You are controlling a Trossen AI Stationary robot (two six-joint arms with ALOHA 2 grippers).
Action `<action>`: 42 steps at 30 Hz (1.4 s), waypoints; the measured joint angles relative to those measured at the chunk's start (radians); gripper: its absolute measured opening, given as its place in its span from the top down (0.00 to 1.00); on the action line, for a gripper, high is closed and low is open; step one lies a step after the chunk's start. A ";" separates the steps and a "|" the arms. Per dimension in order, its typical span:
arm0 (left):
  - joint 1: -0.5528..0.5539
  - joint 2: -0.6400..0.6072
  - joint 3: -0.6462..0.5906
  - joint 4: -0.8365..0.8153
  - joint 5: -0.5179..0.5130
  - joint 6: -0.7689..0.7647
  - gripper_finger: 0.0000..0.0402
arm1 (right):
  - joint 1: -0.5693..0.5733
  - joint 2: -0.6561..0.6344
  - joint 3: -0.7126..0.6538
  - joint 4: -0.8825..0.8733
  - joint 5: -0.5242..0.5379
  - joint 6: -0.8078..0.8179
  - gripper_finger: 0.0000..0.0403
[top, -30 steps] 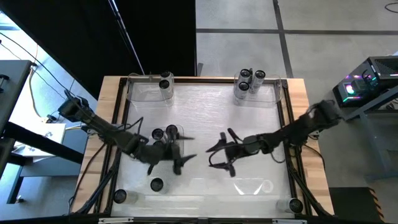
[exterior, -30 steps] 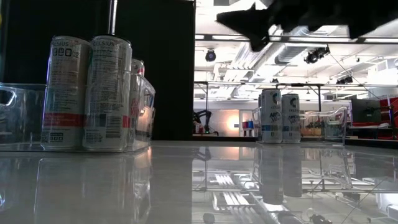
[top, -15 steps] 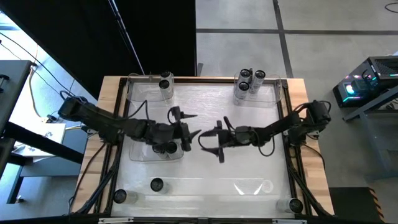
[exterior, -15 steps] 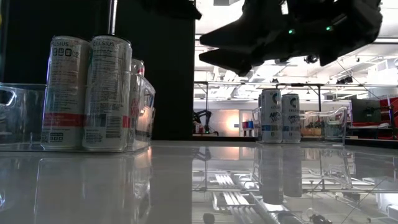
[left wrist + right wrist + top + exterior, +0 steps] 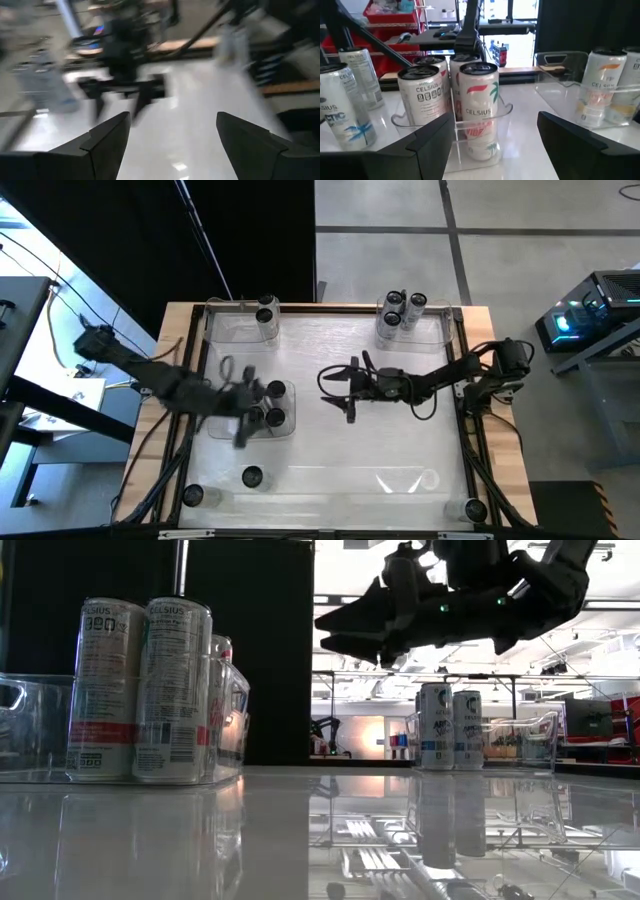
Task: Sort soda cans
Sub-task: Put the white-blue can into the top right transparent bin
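right gripper point(image 5: 337, 389) wide, empty | right wrist: Celsius cans point(image 5: 479, 102) | left gripper point(image 5: 238, 395) wide

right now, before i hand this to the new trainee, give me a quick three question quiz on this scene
1. True or false: the right gripper is clamped on a soda can.
2. Fill in: the nearest can in the right wrist view carries the brand word ____.
3. Which arm reaches over the mid-left tray in the high view? A) left B) right C) neither

Key: 1 false, it is open and empty. 2 CELSIUS. 3 A.
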State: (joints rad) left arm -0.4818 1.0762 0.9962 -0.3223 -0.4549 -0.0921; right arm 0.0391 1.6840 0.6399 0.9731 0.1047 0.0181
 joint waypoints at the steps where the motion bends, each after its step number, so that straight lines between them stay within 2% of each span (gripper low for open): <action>1: -0.050 -0.007 0.000 -0.002 -0.020 -0.034 0.28 | 0.000 0.000 0.000 0.009 0.000 -0.001 0.31; 5: -0.244 0.009 0.000 -0.077 -0.139 -0.162 0.30 | 0.010 0.000 0.000 0.047 -0.007 0.050 0.31; 10: -0.431 0.040 0.000 -0.245 -0.157 -0.451 0.31 | 0.075 0.000 0.000 0.125 -0.003 0.118 0.31; 14: -0.565 0.075 0.000 -0.344 -0.195 -0.607 0.31 | 0.149 0.000 0.000 0.208 0.085 0.146 0.31; 17: -0.623 0.112 0.000 -0.366 -0.231 -0.681 0.31 | 0.202 -0.001 0.000 0.266 0.153 0.131 0.31; 22: -0.654 0.190 0.000 -0.364 -0.230 -0.821 0.31 | 0.253 -0.012 0.024 0.283 0.184 0.067 0.31; 26: -0.650 0.261 0.000 -0.362 -0.212 -0.874 0.31 | 0.259 -0.012 0.054 0.252 0.184 0.029 0.31; 36: -0.571 0.357 0.000 -0.345 -0.172 -0.868 0.30 | 0.254 -0.012 0.094 0.135 0.176 0.026 0.31; 42: -0.535 0.384 0.000 -0.263 -0.146 -0.753 0.29 | 0.255 -0.012 0.094 0.127 0.176 0.026 0.31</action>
State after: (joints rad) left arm -1.0164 1.4606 0.9958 -0.5850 -0.6007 -0.8454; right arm 0.2939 1.6718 0.7338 1.1004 0.2810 0.0443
